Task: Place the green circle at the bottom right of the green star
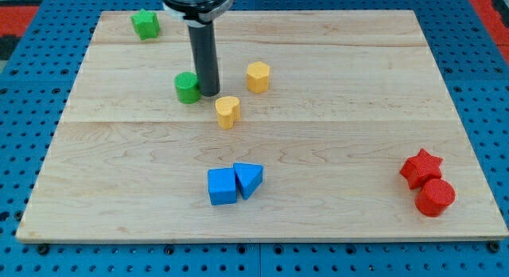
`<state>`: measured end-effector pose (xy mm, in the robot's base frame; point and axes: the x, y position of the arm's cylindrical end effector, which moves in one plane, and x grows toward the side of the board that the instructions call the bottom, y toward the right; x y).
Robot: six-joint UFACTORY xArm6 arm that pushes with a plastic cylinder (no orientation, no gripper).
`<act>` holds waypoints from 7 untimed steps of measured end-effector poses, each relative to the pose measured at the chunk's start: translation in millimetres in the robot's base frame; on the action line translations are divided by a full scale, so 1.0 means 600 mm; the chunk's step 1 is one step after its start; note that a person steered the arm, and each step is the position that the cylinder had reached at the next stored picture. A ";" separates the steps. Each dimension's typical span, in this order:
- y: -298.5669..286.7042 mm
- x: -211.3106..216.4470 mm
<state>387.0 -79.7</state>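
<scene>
The green circle [188, 87] sits on the wooden board left of centre, in the upper half. My tip [210, 93] rests right against its right side. The green star [145, 24] lies near the board's top left corner, well up and to the left of the circle. The dark rod rises from the tip to the view's top edge.
A yellow hexagon [258, 76] lies just right of the tip and a yellow heart [227, 111] just below right of it. A blue cube [222, 186] and blue triangle [248, 180] touch at bottom centre. A red star [420, 168] and red circle [435, 197] sit at bottom right.
</scene>
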 end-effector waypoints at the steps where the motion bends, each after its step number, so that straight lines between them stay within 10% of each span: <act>1: -0.027 0.010; 7: -0.251 0.024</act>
<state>401.6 -230.3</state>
